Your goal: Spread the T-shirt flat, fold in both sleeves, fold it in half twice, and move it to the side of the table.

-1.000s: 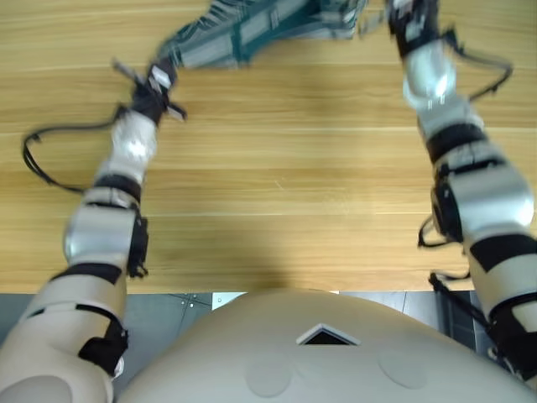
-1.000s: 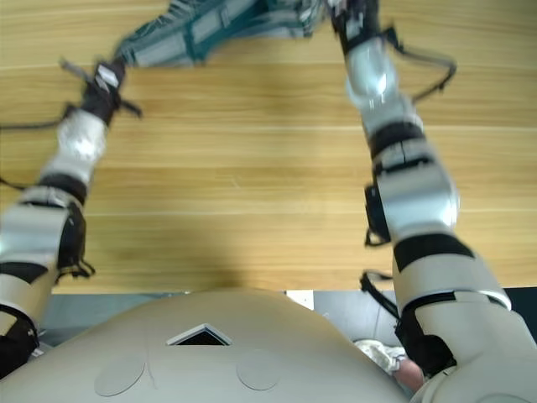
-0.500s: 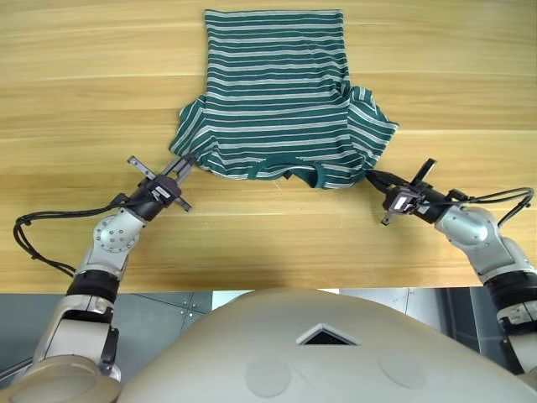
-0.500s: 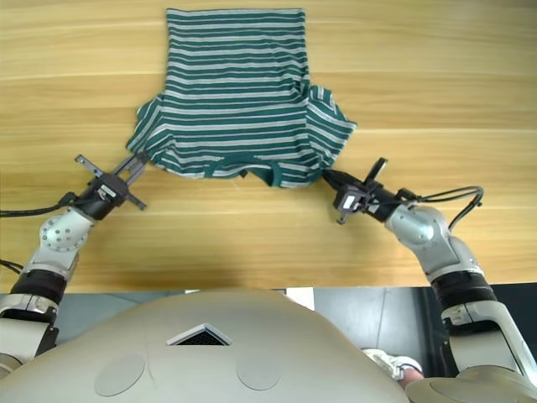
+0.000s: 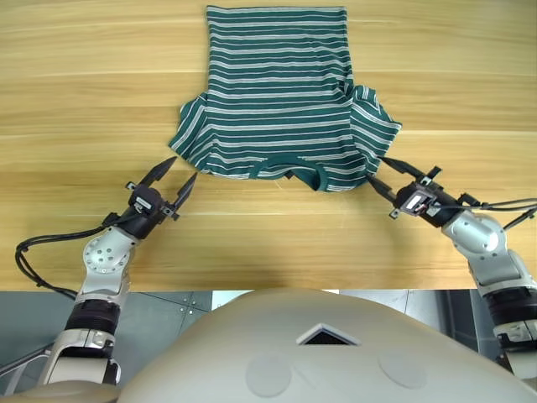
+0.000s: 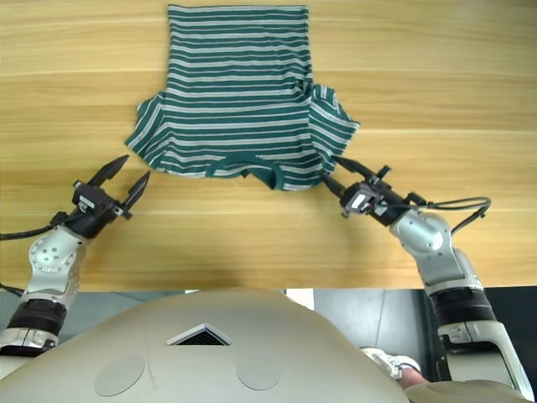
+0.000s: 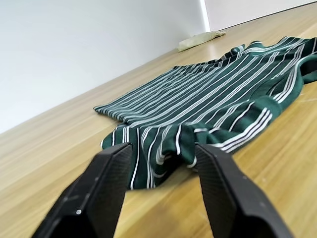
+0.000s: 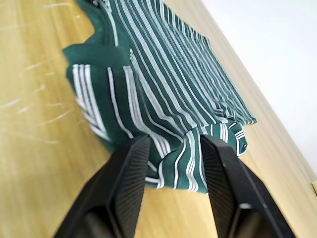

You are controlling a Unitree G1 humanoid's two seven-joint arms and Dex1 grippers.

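The left gripper's (image 5: 182,168) two dark fingers (image 7: 106,183) are standing spread apart, gripping nothing, with their tips pointing toward 1 o'clock at the near left sleeve (image 5: 189,133) of the T-shirt (image 5: 277,92) and stopping just short of its edge. The right gripper's (image 5: 377,169) fingers (image 8: 131,173) are spread as well, pointing toward 10 o'clock. Their tips are sitting right at the lower edge of the right sleeve (image 5: 373,124), and whether they are touching the cloth cannot be told. In the right wrist view the bunched striped edge of that sleeve is lying just ahead of the open gap between the fingers. The T-shirt, dark green with pale stripes, is lying toward 12 o'clock on the wooden table (image 5: 84,101), with its hem (image 5: 277,10) at the far side and its collar (image 5: 289,168) facing 6 o'clock, toward the robot. The body is lying mostly flat, while both sleeves are rumpled, the right one folded partly over itself. The left gripper is sitting at about 7 o'clock from the shirt and the right one at about 4 o'clock, well apart from each other. Black cables (image 5: 42,243) are looping beside each forearm. In the left wrist view a pale bundle (image 7: 200,40) is lying on the table's far edge against a white wall (image 7: 74,49).
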